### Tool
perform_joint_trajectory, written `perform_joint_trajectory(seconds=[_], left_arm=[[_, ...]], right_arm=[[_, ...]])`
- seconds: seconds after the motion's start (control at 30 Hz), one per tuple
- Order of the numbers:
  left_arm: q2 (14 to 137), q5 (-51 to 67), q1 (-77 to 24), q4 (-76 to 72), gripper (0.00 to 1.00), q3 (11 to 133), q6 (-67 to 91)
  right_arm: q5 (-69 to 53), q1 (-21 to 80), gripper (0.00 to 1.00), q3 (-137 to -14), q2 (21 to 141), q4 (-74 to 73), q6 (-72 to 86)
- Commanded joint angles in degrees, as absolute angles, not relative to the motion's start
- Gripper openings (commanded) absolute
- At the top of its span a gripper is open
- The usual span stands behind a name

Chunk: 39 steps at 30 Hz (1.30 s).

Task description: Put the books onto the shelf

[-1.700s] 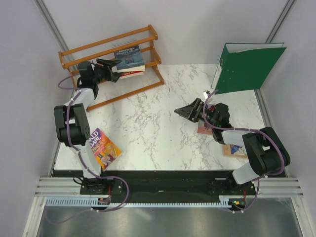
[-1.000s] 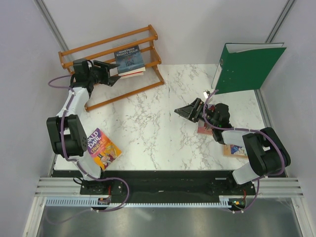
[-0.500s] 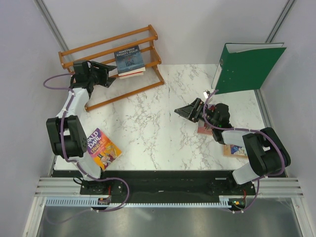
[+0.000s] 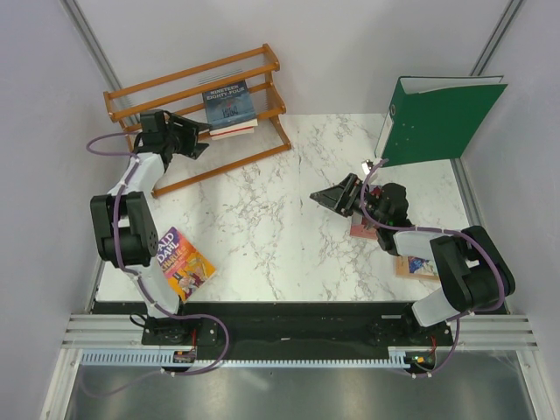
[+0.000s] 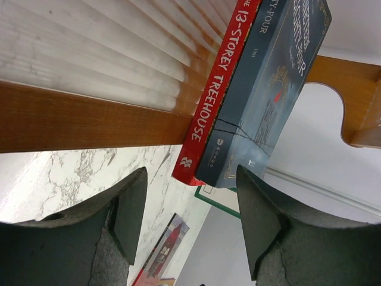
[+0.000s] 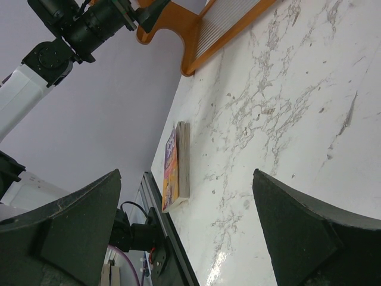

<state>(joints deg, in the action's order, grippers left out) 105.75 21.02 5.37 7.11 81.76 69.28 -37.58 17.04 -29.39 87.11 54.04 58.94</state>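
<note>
White marble with grey veining covers the desk (image 4: 262,227), smooth and glossy, with plain pale panels around it. Our left pincer (image 4: 201,140) stands partly open with nothing between its dull grey, grainy fingers (image 5: 128,208). Just beyond its tips two paperbacks rest on the shelf (image 4: 188,73) — a dark blue book (image 4: 229,103) stacked flat on a red book (image 5: 214,101), spines toward the pincer. The shelf's long orange-brown wooden slats run across ahead of that pincer, ending in rounded ladder-like sides. Well behind it, near the arm's base, a yellow-purple book (image 4: 182,262) lies flat on the desk. Our right pincer (image 4: 331,196) gapes at its widest, empty, over bare marble. Behind it, partly under the arm, lie a pink-maroon book (image 4: 360,229) and an orange-brown book (image 4: 416,267). Beyond it and to its right stands a green ring binder (image 4: 437,118).
</note>
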Motion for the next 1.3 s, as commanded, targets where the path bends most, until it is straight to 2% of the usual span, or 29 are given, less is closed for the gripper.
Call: perform_joint_trajectory(seconds=[0.0, 0.57, 0.67, 0.8, 0.97, 1.1, 1.17, 1.27], left_arm=[[106.7, 20.2, 4.6, 3.6, 0.67, 85.3, 67.1], [107.3, 18.7, 1.2, 4.3, 0.66, 87.5, 68.1], [103.3, 17.4, 1.2, 4.7, 0.66, 84.0, 66.5], [93.8, 11.4, 1.3, 4.1, 0.68, 71.9, 64.9], [80.4, 10.1, 1.0, 0.6, 0.7, 58.7, 63.4], [69.5, 12.1, -3.1, 0.8, 0.7, 48.5, 58.6], [68.0, 13.8, -5.3, 1.7, 0.7, 46.3, 56.4], [69.3, 19.8, -11.0, 2.1, 0.68, 43.5, 52.0]], right_arm=[[-38.4, 16.7, 0.98, -29.0, 86.9, 56.7, 58.3], [-39.1, 16.1, 0.98, -28.9, 87.3, 57.3, 58.4], [-39.2, 16.0, 0.98, -28.9, 87.2, 57.2, 58.5], [-38.6, 15.6, 0.98, -29.1, 85.2, 55.2, 58.0], [-33.8, 15.3, 0.98, -31.9, 79.4, 35.9, 47.8], [-23.0, 14.7, 0.98, -37.4, 73.8, 15.5, 39.3], [-15.0, 12.8, 0.98, -39.8, 72.9, 4.0, 37.9], [-12.8, 6.9, 0.98, -38.9, 71.5, -3.0, 38.0]])
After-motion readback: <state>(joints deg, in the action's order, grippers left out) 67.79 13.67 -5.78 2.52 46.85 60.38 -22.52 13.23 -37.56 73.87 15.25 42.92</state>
